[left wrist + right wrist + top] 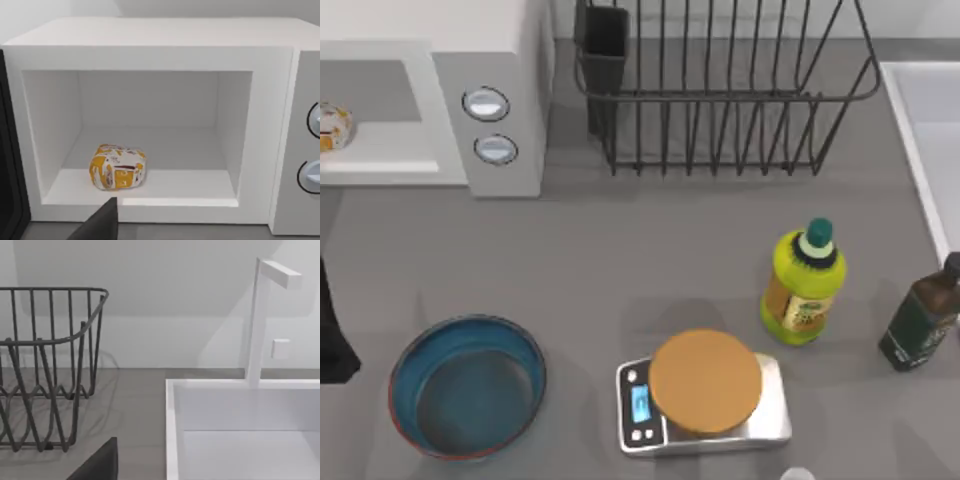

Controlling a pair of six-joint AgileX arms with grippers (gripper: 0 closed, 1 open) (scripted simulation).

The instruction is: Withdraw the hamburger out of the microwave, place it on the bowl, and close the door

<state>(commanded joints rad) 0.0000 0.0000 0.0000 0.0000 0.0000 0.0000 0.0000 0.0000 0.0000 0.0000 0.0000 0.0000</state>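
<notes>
Resting inside the open microwave, the hamburger awaits retrieval; bowl empty; gripper states cannot be told.

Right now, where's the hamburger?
The hamburger sits on the floor of the open microwave, near the cavity's front edge; in the top view it's at the far left edge, beyond the bowl.
</notes>
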